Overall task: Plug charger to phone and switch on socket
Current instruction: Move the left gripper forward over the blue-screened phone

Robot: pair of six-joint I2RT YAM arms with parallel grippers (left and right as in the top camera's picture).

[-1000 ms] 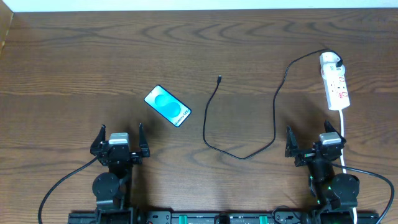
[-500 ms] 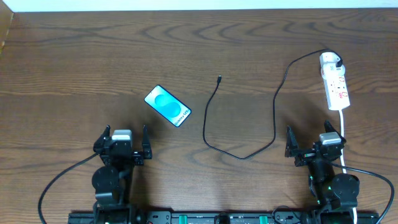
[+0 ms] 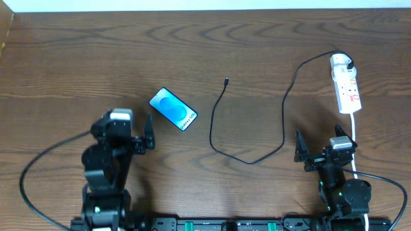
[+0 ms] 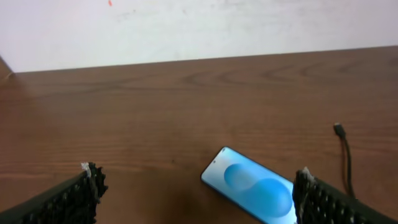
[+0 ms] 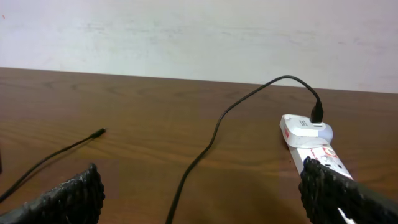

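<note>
Inspection of the wooden table (image 3: 77,58), positions taken from the phone (image 3: 173,110).

- The phone is lying flat at an angle, screen up and glowing blue-turquoise.
- The left gripper (image 4: 199,177) is hovering just beside the phone, on its near-left side. Its jaws are standing spread wide and are holding nothing; in the left wrist view the phone is showing beside the right-hand finger (image 4: 323,199).
- The charger (image 3: 284,122) is lying loose to the right of the phone. Its small black connector (image 3: 227,81) is resting near the phone, apart from it and unplugged.
- The cable is looping away rightward and ending at a white plug (image 3: 341,62) seated in the far end of the socket (image 3: 348,90), well to the right of the phone.
- The right gripper (image 5: 200,174) is waiting far right of the phone, below the socket, jaws spread wide and empty.
</note>
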